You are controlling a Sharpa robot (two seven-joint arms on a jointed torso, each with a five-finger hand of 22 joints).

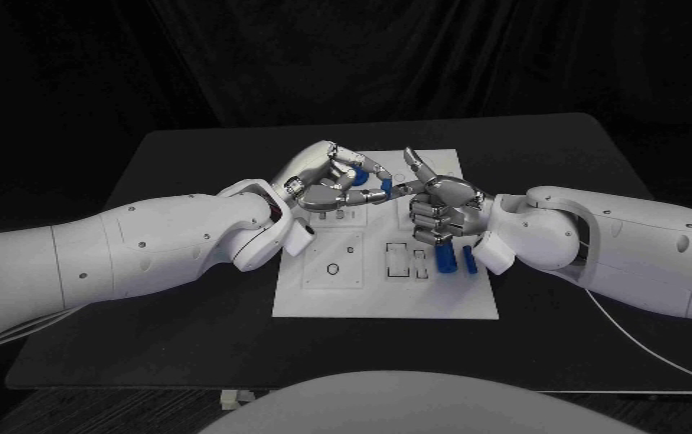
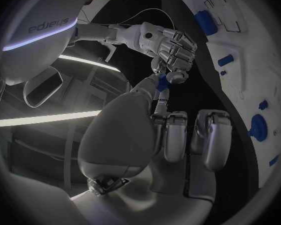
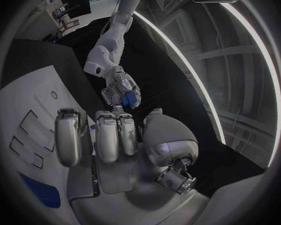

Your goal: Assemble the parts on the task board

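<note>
Left arm: enters from my left side, forearm angled across the black table (image 1: 173,154) toward the middle of the task board (image 1: 325,299). Left hand (image 1: 325,179) raised over the board's far half, fingers curled inward and closed round a small blue part (image 1: 356,182) — blue shows between the fingertips in the head view.

Right arm: enters from my right, wrist over the board's right edge. Right hand (image 1: 440,204) raised beside the left, most fingers curled into the palm, thumb standing up. Its index fingertip meets the left hand's fingertips; in the left wrist view a small blue part (image 2: 162,82) sits pinched at that meeting point, under the right hand (image 2: 168,47) and just above my left hand's (image 2: 178,135) own fingers. Which hand bears the hold I cannot tell for certain; both touch it.

Right wrist view: left hand (image 3: 120,92) with blue part (image 3: 130,101) at its fingertips, right hand (image 3: 115,140) fingers bent forward.

Board: two blue pegs (image 1: 457,259) lying near its right edge, below the right hand — further blue pieces (image 2: 258,127) seated in the board in the left wrist view.
</note>
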